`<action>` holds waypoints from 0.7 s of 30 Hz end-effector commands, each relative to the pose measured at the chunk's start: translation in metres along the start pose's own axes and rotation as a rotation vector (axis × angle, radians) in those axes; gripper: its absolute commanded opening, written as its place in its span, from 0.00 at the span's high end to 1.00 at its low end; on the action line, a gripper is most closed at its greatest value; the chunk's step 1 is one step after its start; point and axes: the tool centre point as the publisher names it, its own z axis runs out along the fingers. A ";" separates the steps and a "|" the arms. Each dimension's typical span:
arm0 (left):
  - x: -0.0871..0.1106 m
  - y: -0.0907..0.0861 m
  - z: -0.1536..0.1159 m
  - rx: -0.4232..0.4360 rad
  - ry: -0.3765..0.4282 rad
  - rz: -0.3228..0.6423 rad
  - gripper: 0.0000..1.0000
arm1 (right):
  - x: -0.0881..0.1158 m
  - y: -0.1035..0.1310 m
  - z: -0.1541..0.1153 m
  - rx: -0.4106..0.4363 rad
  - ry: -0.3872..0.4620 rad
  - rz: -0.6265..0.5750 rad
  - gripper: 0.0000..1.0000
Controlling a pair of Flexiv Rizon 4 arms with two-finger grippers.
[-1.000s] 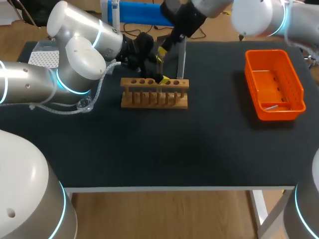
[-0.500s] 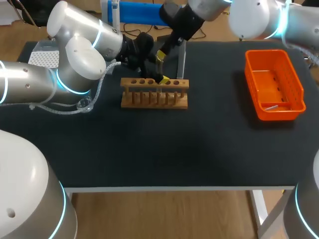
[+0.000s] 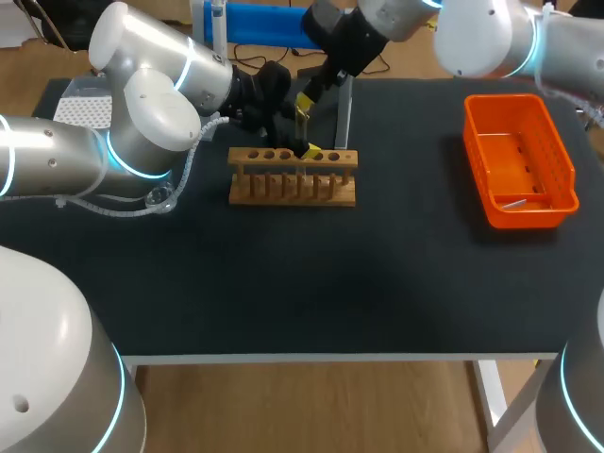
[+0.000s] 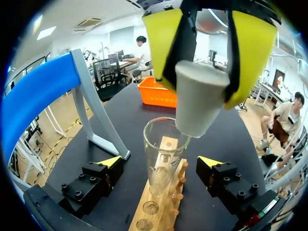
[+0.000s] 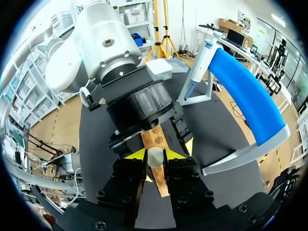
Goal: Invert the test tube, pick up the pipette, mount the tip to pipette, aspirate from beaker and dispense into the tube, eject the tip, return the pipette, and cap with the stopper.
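Showing only in wrist views, stopper (image 4: 197, 103) hangs above test tube (image 4: 161, 163).

My count: 1 clear glass test tube (image 4: 163, 154), 1 pale grey tapered stopper (image 4: 197, 103), 1 wooden tube rack (image 3: 293, 179), 1 orange plastic basket (image 3: 564, 160), 1 blue curved pipette stand (image 3: 255, 21), 1 white pipette (image 5: 198, 65), 1 small clear beaker (image 3: 159, 198), 1 white perforated tip box (image 3: 83, 109). Grippers, 2: left gripper (image 4: 160, 162), right gripper (image 5: 156, 156).

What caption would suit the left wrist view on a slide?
Right claw holds the stopper above the test tube in the wooden rack, flanked by the open left claw.
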 end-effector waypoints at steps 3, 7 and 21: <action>0.000 0.001 0.001 0.004 0.000 0.001 0.00 | 0.002 0.000 -0.002 -0.005 -0.001 -0.003 1.00; 0.000 0.001 0.001 0.004 0.000 0.001 0.00 | 0.002 0.000 -0.002 -0.006 -0.002 -0.005 1.00; 0.000 0.001 0.001 0.004 0.000 0.001 0.00 | 0.005 -0.009 0.010 0.017 0.012 0.005 1.00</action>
